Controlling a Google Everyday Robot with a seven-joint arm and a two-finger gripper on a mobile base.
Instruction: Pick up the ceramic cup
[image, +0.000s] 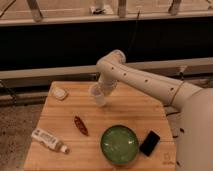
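White arm segments (145, 82) are seen reaching in from the right edge of the view, rising to an elbow above the rear half of the wooden bench (130, 112) and bending down toward the boards. The pincer (102, 92) is placed at the ceramic cup (97, 95), slightly left of the bench's middle and toward its rear edge; the cup is shown tilted. Whether the pincer is clamped on the cup cannot be told, since wrist and cup overlap and blend in colour. Whether the cup's base is touching the boards cannot be made out either. The robot's body is cut off at the right edge. A green bowl (120, 145) is set near the front edge, with a black phone (149, 143) just beside it toward the front right corner.
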